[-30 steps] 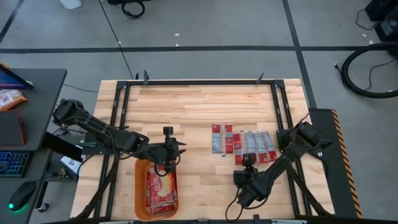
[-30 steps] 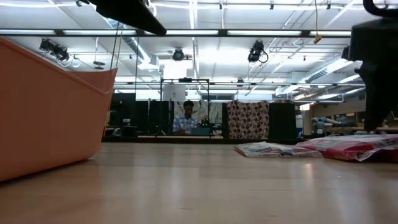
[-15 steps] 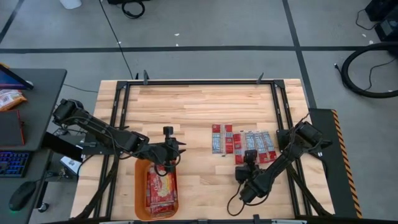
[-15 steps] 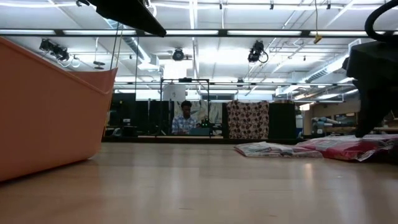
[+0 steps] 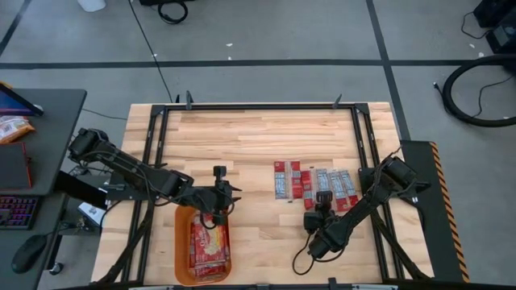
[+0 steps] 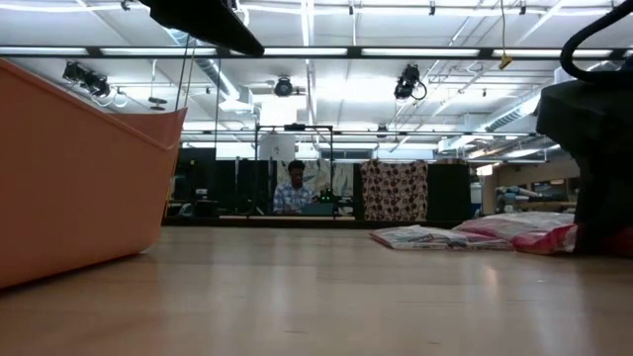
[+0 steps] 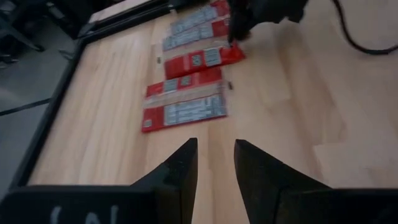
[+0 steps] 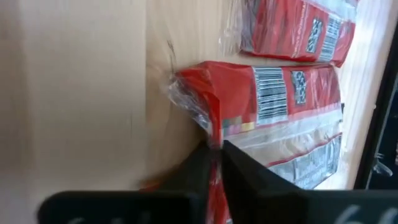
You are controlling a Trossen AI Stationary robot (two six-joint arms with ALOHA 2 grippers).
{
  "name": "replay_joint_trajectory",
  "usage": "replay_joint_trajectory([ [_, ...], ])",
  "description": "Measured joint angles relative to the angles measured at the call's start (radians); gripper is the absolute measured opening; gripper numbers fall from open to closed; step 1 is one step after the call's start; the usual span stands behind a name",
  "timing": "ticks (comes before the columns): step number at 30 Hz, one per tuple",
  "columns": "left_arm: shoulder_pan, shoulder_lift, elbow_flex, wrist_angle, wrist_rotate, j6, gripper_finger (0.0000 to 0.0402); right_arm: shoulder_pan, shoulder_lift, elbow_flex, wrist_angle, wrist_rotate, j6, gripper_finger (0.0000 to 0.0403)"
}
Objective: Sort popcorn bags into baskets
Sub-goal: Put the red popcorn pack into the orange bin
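1. Right claw (image 8: 214,163) is pinching the near edge of a red packet (image 8: 280,99) in the row.
2. Left claw (image 7: 212,163) is hanging narrow and empty, bare table beneath it.

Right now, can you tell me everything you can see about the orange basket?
The orange basket is a shallow plastic tray, longer than wide, with rounded corners and smooth sloping walls. It sits flat on the wooden table near its front edge, on the left arm's side. Red popcorn bags lie flat inside, one showing a cream-yellow oval. The left gripper hovers by its far end, not touching it as far as I can tell.
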Motion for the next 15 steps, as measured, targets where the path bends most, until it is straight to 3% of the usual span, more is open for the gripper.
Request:
replay_joint_trajectory([
  [3, 0.000, 0.027, 0.001, 0.034, 0.012, 0.002, 0.0110, 0.000, 0.000, 0.035, -0.039, -0.011, -0.021, 0.0010],
  [9, 0.006, 0.075, 0.001, 0.057, 0.013, 0.002, 0.0124, -0.003, 0.000, 0.173, -0.239, 0.006, -0.023, 0.0021],
  [15, 0.001, 0.030, 0.016, 0.039, 0.023, 0.021, 0.0143, -0.005, 0.000, 0.359, -0.410, 0.015, -0.043, 0.0007],
])
